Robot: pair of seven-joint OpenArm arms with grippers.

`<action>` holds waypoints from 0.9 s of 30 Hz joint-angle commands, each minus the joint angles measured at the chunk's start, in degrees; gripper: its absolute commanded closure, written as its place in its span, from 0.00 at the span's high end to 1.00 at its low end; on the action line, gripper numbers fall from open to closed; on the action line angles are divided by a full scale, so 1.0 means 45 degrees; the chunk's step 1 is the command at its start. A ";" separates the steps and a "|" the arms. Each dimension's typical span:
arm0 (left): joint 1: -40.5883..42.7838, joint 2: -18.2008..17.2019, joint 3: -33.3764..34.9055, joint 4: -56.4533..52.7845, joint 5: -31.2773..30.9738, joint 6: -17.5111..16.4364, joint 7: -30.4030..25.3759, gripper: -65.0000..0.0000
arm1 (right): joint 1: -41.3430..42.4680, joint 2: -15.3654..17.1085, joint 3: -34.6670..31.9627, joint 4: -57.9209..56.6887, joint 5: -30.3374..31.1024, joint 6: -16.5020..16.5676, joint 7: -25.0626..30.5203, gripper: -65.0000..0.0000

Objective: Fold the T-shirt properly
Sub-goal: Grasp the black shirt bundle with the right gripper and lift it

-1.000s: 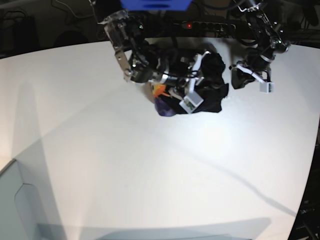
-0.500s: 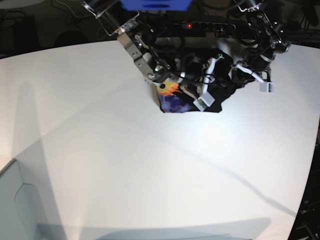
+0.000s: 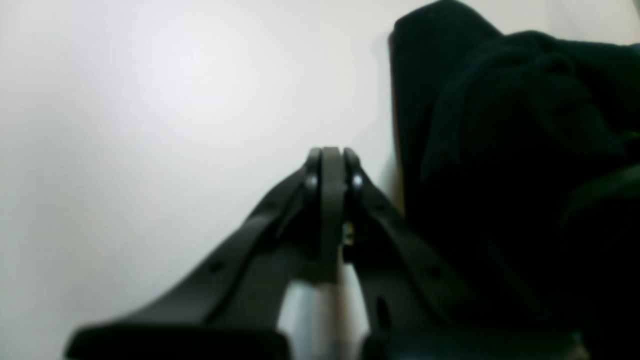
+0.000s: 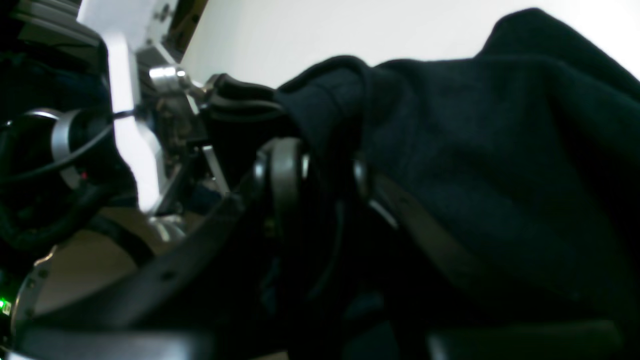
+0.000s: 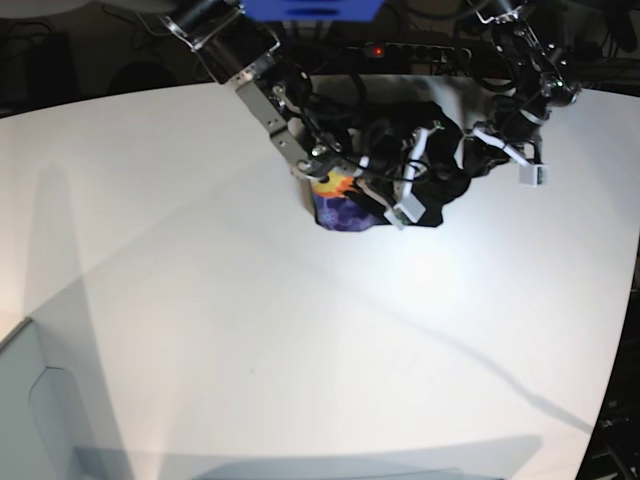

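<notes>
The black T-shirt lies bunched at the far middle of the white table, with its orange and purple print showing at the left end. My right gripper is slightly open against the black cloth; in the base view it sits over the heap's right part. My left gripper is shut and empty well above the table, with the T-shirt close on its right. In the base view it is at the heap's right edge.
A power strip with a red light runs along the table's far edge. A blue object is at the top. A grey box stands at the lower left. The table's edge curves down the right side.
My right arm has come down and its gripper has opened a little, and the orange and purple print has come into fuller view. The left arm has hardly moved.
</notes>
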 commanded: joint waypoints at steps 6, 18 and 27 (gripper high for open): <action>0.0262 -0.0055 -0.0007 -0.0076 0.1098 0.0357 0.1033 0.00 | 0.0359 0.0007 0.0021 0.0260 0.0206 0.0015 0.0138 0.27; 0.0262 -0.0035 -0.0007 -0.0096 0.1098 0.0357 0.1033 0.00 | 0.0262 0.0398 0.0040 0.3073 0.0225 -0.0004 -0.0370 0.26; 0.0340 -0.0094 -0.0007 -0.0096 0.1098 0.0357 0.1033 0.00 | 0.0359 0.1863 0.0568 0.4382 0.0225 -0.0004 -0.0389 0.26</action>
